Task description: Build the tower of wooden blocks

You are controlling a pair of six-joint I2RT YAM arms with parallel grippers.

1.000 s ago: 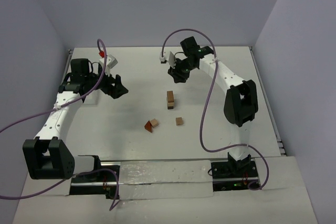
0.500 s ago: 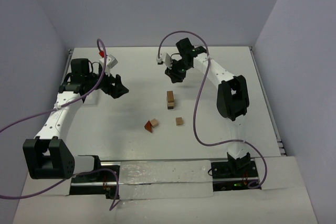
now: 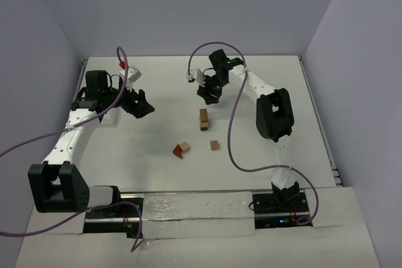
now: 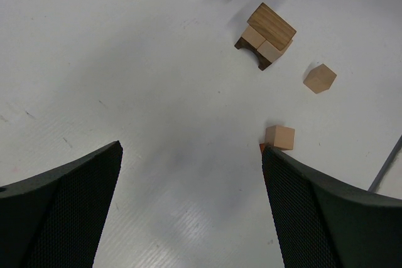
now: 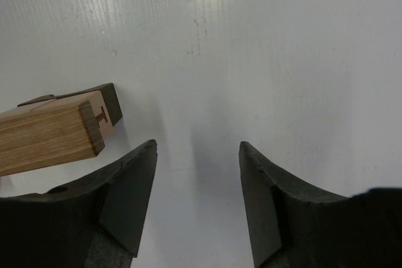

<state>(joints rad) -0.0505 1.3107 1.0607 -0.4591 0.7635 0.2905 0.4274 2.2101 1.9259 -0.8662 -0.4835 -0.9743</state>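
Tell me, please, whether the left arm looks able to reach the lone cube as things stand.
Probably yes. The left gripper is open and empty, and the lone cube sits in the open, apart from the stack and the wedge; only bare table lies between gripper and cube.

One sign can be read: a dark T (image 5: 102, 115), seen in the right wrist view. It stands on the small light end face of a tan block in the tower (image 5: 50, 136), just under the top piece and beside a dark brown block. Whether it is a printed letter or a mark in the wood cannot be told. In the other two views any marking is too small to read.
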